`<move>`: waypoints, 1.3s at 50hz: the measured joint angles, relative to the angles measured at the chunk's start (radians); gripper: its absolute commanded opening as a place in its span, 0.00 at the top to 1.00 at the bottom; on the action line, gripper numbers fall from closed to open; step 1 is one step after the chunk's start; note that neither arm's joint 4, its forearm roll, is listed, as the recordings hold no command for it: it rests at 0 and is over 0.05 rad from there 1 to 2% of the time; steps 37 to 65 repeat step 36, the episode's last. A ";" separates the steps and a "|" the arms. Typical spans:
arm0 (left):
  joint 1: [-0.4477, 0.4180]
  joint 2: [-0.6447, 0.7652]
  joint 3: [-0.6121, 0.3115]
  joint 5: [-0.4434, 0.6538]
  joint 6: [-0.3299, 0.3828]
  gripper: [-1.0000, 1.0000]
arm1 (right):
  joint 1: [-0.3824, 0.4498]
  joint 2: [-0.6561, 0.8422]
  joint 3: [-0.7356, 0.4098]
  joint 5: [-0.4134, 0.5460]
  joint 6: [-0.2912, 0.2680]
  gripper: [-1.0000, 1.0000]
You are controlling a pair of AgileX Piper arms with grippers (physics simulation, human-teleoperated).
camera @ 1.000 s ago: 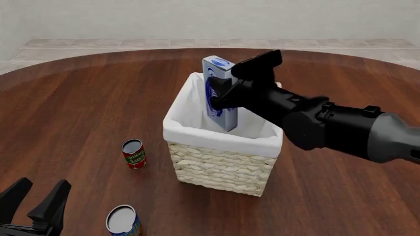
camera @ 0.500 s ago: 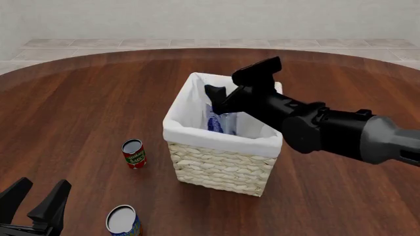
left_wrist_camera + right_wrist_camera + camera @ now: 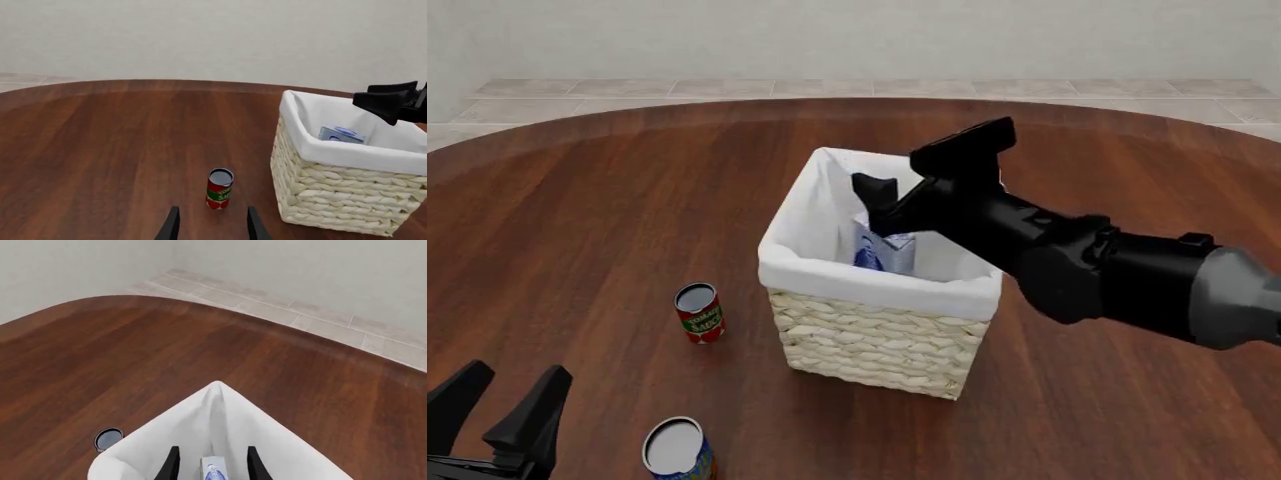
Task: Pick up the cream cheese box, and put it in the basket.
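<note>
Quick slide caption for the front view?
Right tool open above the basket, cream cheese box standing inside.

Round wooden table (image 3: 614, 200) bearing two upright cans: red-labelled can (image 3: 699, 313) and, nearer the camera, blue-labelled can (image 3: 677, 449).

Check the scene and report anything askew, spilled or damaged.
Only the cream cheese box looks off: it stands on end, tilted inside the basket, not flat. The two cans stand upright; nothing is spilled or damaged.
</note>
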 measured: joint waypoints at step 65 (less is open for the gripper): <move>-0.012 0.000 0.000 -0.004 0.000 0.00 | -0.018 -0.583 0.336 0.178 -0.021 0.00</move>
